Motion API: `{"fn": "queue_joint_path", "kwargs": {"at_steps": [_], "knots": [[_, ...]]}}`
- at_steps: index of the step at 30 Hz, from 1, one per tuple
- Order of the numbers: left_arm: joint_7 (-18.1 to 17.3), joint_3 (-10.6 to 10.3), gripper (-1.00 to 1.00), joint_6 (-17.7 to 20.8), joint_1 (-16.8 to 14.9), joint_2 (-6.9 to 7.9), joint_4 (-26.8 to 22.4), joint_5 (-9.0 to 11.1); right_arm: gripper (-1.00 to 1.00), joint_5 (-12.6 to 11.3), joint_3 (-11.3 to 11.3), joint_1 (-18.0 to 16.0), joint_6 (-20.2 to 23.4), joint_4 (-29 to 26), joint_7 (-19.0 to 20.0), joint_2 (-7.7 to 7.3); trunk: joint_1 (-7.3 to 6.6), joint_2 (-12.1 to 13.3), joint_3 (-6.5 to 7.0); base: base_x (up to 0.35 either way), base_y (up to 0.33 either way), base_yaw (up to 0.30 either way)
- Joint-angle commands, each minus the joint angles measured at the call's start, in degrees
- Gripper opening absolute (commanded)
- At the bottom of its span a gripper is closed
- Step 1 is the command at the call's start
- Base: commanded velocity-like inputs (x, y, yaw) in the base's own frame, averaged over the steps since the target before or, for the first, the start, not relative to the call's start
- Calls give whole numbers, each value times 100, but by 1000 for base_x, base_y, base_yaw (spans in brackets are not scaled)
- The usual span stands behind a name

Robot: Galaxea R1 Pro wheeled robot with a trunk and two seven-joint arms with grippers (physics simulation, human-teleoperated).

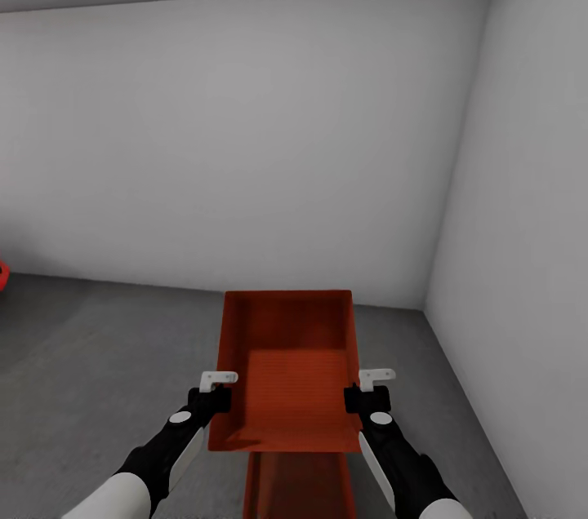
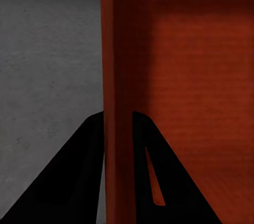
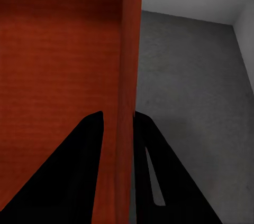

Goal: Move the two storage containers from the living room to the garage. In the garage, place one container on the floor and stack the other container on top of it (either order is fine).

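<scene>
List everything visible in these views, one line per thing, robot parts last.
storage containers: two, orange-red; upper container held between both arms, lower container partly showing beneath its near edge.
floor: one, mottled dark grey concrete, under and around the bins.
walls: plain white, ahead and on the robot's right, meeting in a corner.
red object: one, cut off at the head view's left edge; cannot tell what it is.
left tool: black, shut on the upper container's left wall.
right tool: black, shut on its right wall.
</scene>
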Motion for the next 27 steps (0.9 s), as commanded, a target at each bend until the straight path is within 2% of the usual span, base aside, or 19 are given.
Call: {"fn": "queue_joint_path", "kwargs": {"at_steps": [1, 27], "knots": [[-41, -231, -100, -9, -1, -6, 27, 85, -100, 68, 315, -3, 11, -131, 9, 170, 0, -5, -17, 0, 0, 0], [-41, -231, -100, -9, -1, -6, 23, 85, -100, 68, 315, -3, 11, -127, 3, 170, 0, -5, -255, 0, 0, 0]]}}
